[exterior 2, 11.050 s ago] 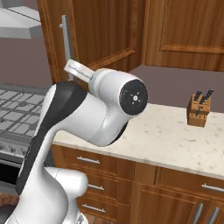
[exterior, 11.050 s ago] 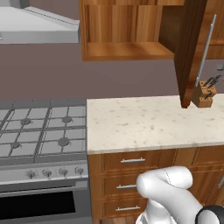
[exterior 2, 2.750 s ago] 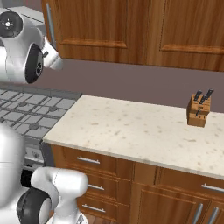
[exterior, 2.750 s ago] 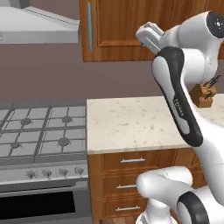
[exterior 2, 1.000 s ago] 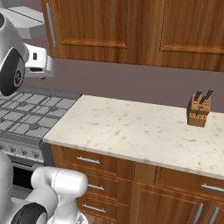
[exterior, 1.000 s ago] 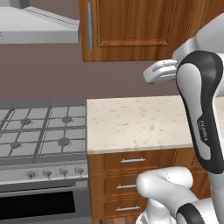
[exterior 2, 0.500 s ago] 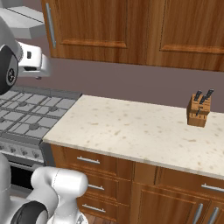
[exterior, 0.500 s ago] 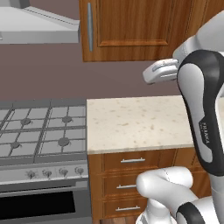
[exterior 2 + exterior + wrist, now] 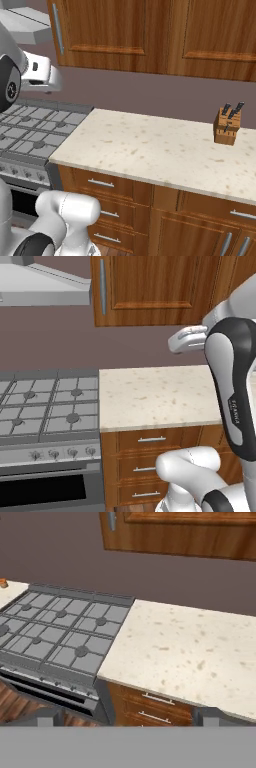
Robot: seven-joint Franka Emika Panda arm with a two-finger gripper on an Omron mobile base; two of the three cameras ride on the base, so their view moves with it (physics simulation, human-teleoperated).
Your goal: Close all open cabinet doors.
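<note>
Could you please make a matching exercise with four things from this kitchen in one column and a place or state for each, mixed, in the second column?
Column one:
1. cabinet door
2. knife block
3. gas stove
4. range hood

Column two:
A. stands on the counter, near the wall
B. shut, with a vertical silver handle
C. grey, high on the wall above the burners
D. left of the counter, with knobs on its front

Pairs: 1-B, 2-A, 3-D, 4-C
</note>
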